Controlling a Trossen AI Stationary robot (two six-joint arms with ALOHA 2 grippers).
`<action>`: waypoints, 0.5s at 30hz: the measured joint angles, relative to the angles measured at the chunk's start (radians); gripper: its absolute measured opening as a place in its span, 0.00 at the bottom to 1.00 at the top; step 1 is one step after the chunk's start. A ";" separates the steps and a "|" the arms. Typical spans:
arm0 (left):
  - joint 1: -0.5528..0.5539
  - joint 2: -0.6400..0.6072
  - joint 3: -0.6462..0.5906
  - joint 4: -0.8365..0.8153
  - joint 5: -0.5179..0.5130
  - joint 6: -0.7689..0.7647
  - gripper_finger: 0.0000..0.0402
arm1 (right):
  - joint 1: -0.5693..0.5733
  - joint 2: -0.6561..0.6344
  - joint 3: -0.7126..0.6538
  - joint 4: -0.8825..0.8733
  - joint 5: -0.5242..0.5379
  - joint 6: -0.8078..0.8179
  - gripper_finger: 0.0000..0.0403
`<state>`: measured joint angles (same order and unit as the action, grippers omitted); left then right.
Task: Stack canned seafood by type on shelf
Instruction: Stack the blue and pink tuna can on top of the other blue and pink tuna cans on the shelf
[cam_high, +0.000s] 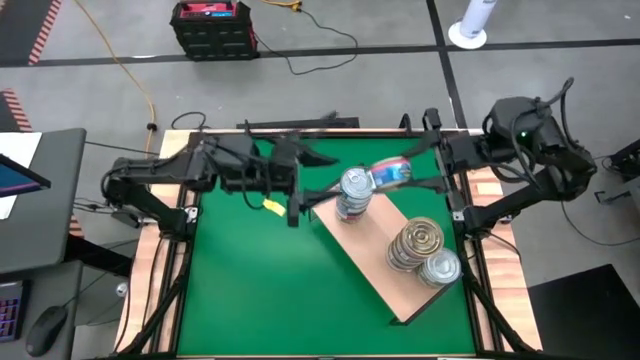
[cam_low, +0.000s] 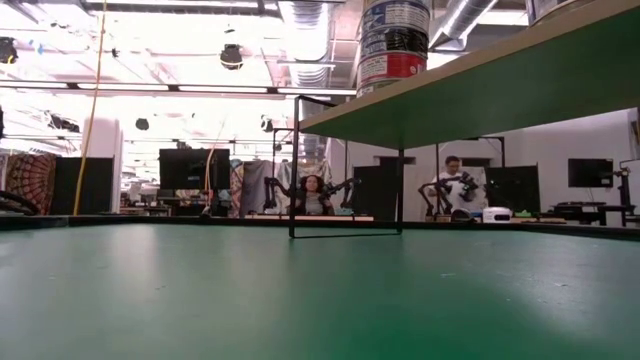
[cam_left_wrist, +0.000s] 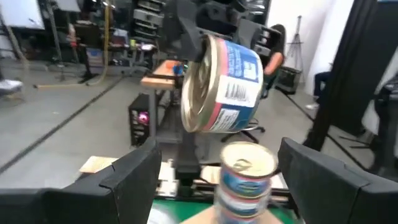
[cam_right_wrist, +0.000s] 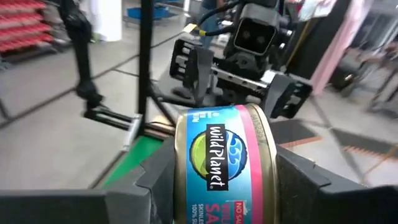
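Observation:
The shelf (cam_high: 375, 262), a light-wood board, lies slantwise over the green mat. Canned seafood stands on it in stacks: a blue-labelled stack (cam_high: 352, 193) at its far end and two stacks (cam_high: 414, 244) (cam_high: 441, 268) toward its near right end. My right gripper (cam_high: 405, 170) is shut on a blue-and-pink tin (cam_high: 387, 174), which lies on its side in the air just right of the far stack. My left gripper (cam_high: 296, 205) hovers open left of that stack, facing it (cam_left_wrist: 245, 177) and the held tin (cam_left_wrist: 221, 84). My right gripper pinches the tin between its two fingers (cam_right_wrist: 158, 171), which stand at the tin's two flat ends, one beside the gold rim (cam_right_wrist: 268, 168). The fingers come level from the table's right side. The tin is lifted clear, on its side, label (cam_right_wrist: 214, 155) toward the wrist.
The low view shows the shelf's underside (cam_low: 480, 95) raised above the mat (cam_low: 300, 300), with the far stack (cam_low: 393, 45) on top. A wood-slat rim (cam_high: 150, 270) borders the mat. People (cam_low: 312, 195) sit at tables in the room behind.

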<state>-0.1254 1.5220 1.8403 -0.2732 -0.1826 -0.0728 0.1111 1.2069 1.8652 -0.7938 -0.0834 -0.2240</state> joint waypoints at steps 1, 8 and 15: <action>-0.010 0.018 0.020 -0.002 -0.003 -0.009 0.76 | 0.013 -0.003 0.000 -0.012 0.000 0.025 0.56; -0.083 0.135 0.162 0.007 -0.062 -0.019 0.76 | 0.113 -0.015 0.000 -0.093 0.004 0.145 0.55; -0.111 0.271 0.254 0.054 -0.147 -0.029 0.76 | 0.188 -0.033 0.000 -0.211 0.007 0.175 0.56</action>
<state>-0.2361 1.7929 2.0948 -0.2195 -0.3294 -0.1018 0.2990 1.1737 1.8652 -1.0046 -0.0765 -0.0492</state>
